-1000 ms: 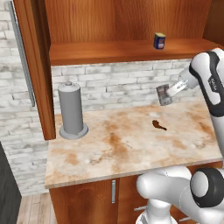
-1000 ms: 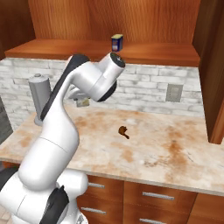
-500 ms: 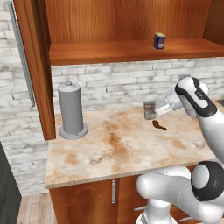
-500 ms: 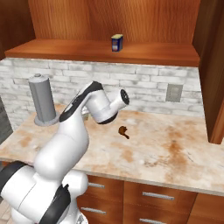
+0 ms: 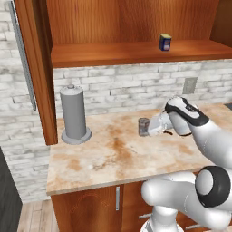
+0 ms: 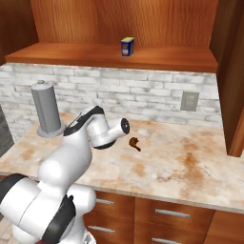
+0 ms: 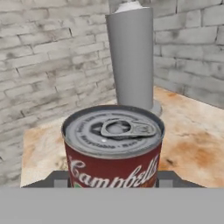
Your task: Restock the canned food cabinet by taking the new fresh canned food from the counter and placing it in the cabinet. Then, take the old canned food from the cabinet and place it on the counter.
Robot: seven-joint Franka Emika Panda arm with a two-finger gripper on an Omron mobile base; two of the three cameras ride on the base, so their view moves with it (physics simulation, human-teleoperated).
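With the blue-and-yellow can (image 5: pixel 165 42) already on the wooden cabinet shelf (image 5: pixel 113 53), the gripper (image 5: pixel 149 128), partly closed on the silver-lidded, red-labelled can (image 7: pixel 113 146), should lower it upright onto the blotchy beige counter (image 5: pixel 113 154) before releasing.

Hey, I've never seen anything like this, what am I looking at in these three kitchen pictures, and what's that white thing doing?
The white thing is a jointed robot arm in a computer-drawn kitchen. Two pictures come from cameras on its base, behind it to the left and right. The third comes from a camera on its hand, looking along the gripper.

The gripper holds a small silver-topped can with a pull tab and a red label, just above the blotchy beige stone counter. On the counter stand a tall grey cylinder on a round base and a small dark brown object, too small to identify. Up on the shelf of the reddish-brown wooden cabinet sits a small blue-and-yellow can.
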